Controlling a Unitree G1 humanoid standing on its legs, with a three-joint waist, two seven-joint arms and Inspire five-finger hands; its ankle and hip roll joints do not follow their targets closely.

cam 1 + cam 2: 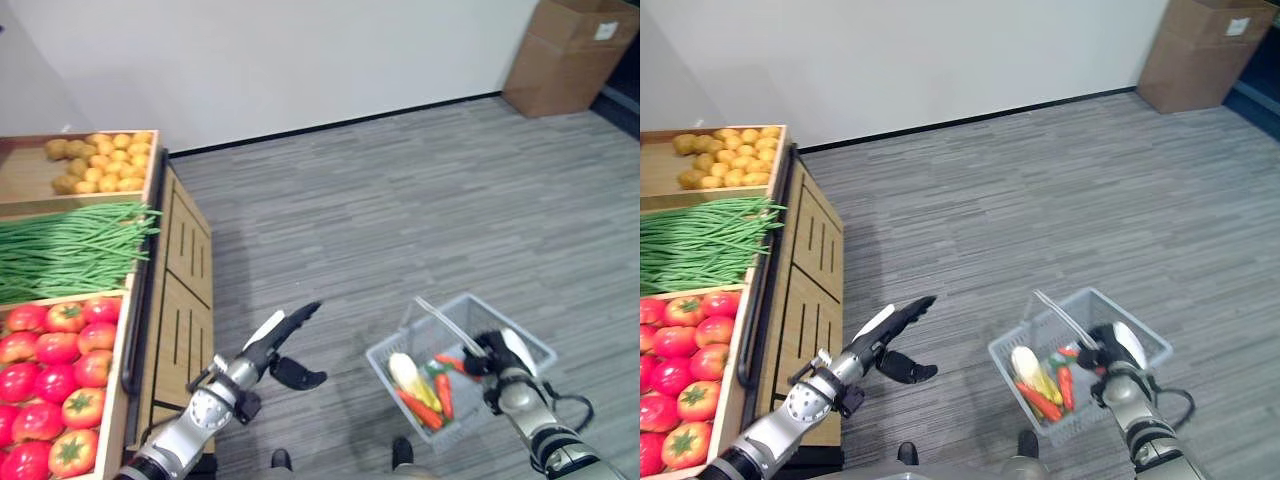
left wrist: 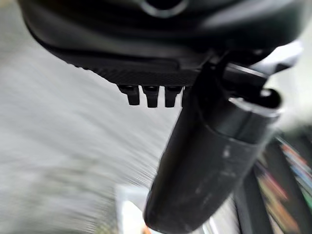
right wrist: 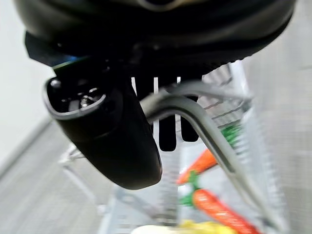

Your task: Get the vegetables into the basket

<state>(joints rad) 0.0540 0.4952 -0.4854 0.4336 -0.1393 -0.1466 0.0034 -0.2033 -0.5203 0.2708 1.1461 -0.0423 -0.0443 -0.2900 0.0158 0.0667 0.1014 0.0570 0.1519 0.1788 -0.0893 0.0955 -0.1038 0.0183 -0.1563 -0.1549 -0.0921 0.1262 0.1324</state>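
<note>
Right robot hand (image 1: 497,352) is curled round the basket (image 1: 530,350) handle, partly hiding it; left robot hand (image 1: 285,335) hangs fingers straight, lower centre.

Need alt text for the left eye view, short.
The robot's right hand grips the handle of a grey plastic basket holding carrots and a pale Chinese cabbage above grey carpet. Its left hand hangs open beside a wooden stand of tomatoes, green beans and potatoes.

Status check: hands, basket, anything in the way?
Right hand shut on basket handle, carrots and Chinese cabbage inside. Left hand open, empty, between basket and produce stand. Nothing in the way.
</note>
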